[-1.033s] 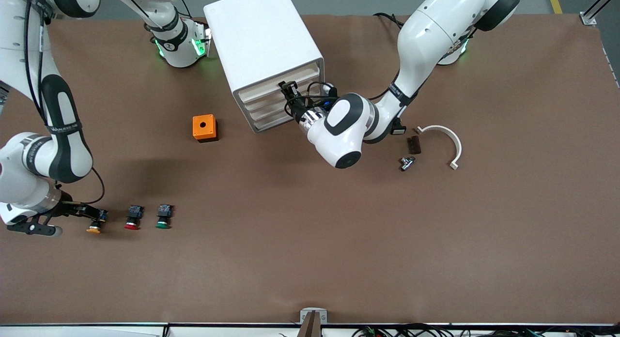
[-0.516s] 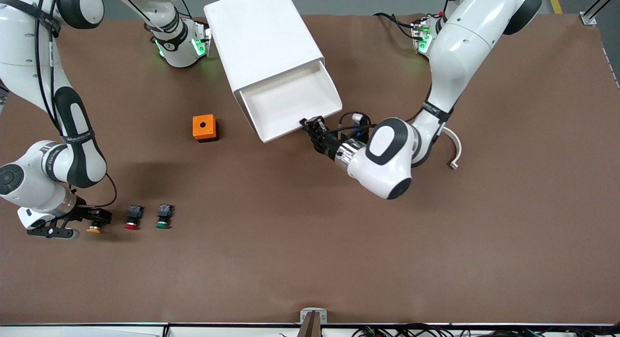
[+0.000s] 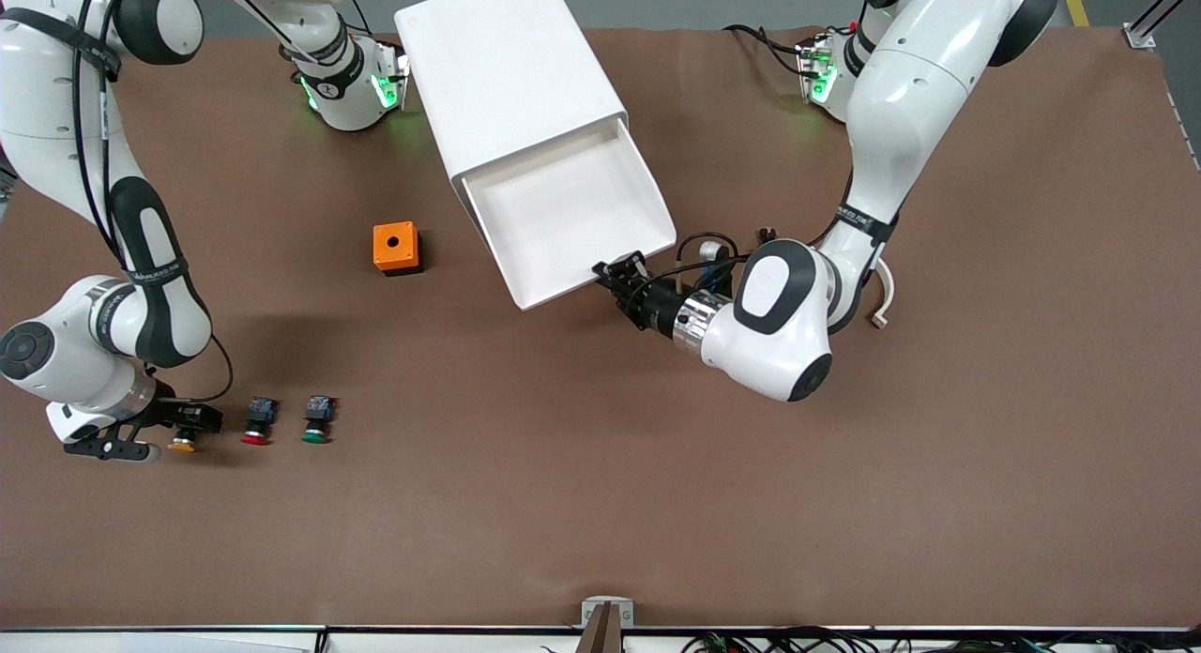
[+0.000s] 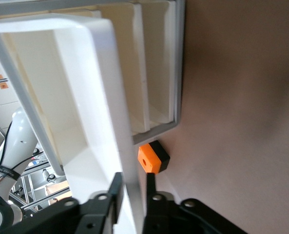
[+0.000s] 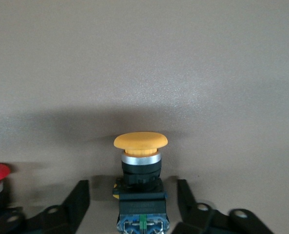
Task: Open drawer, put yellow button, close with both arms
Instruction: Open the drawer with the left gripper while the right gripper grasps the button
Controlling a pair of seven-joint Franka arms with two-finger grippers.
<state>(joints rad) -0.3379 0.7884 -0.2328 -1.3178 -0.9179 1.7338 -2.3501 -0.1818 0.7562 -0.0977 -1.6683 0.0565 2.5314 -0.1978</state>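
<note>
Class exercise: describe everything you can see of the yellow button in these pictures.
The yellow button has a yellow-orange mushroom cap, a silver collar, a black body and a blue end. It lies on the brown table at the right arm's end, beside a red-capped button. The right gripper straddles its body, fingers open, not touching.

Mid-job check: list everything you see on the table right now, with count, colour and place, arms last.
cabinet: 1, white, between the arm bases.
drawer: 1, white, uppermost, pulled out, nothing in it.
orange box: 1, beside the drawer, toward the right arm's end.
yellow button: 1, between the right gripper's fingers.
red button: 1, beside the yellow one.
green button: 1, beside the red.
white curved bracket: 1, partly hidden by the left arm.
left gripper: shut on the drawer's front lip.
right gripper: open around the yellow button.
</note>
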